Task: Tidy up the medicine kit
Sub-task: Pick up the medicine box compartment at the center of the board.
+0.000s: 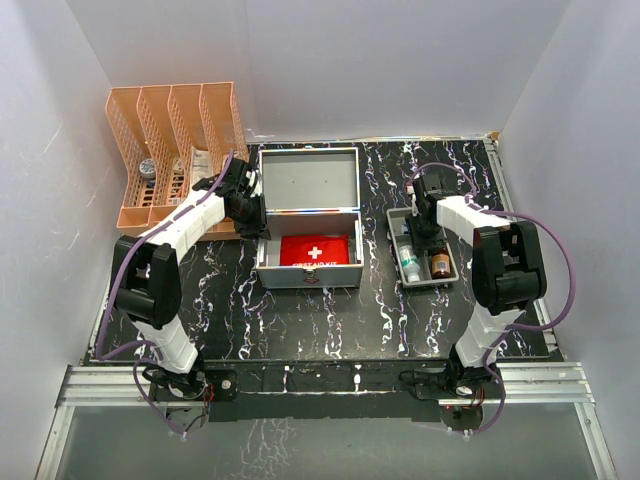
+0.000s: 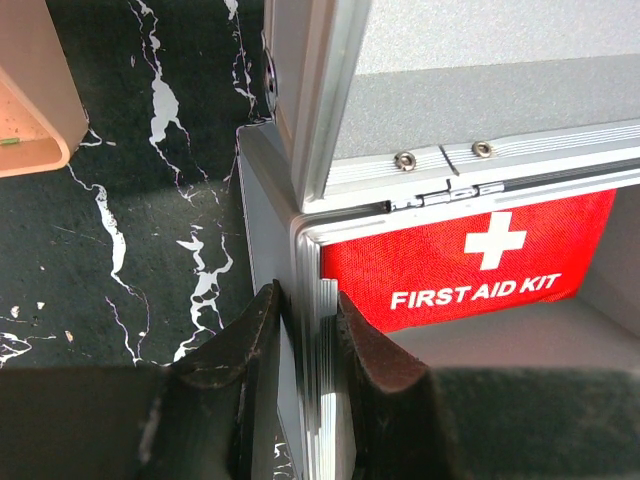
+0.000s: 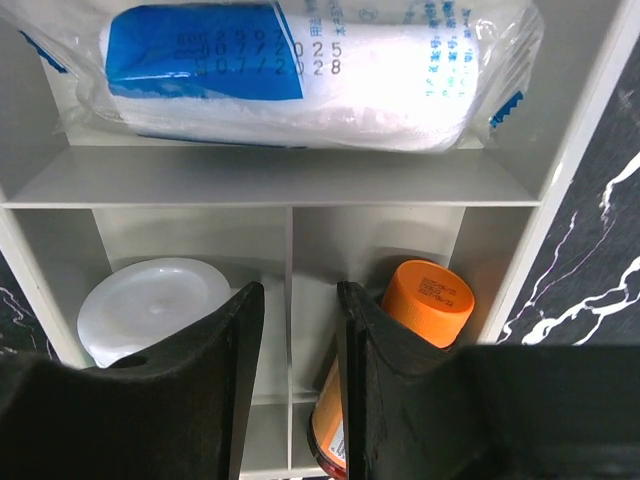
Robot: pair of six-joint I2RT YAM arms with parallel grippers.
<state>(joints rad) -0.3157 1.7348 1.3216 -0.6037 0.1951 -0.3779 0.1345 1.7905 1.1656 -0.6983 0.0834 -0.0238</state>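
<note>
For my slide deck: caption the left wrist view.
Left gripper clamps the open medicine kit's side wall; red first-aid pouch lies inside.

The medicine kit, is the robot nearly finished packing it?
Not yet. Done: the medicine kit has its lid up and the red pouch lies inside. In hand: the left gripper pinches the kit's left wall; the right gripper hangs open astride a divider of the grey tray. Left: the bandage roll, white-capped bottle and orange-capped bottle sit in the tray.

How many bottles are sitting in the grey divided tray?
2: a white-capped bottle in the left compartment, an orange-capped bottle in the right one. The right gripper may hide more.
</note>
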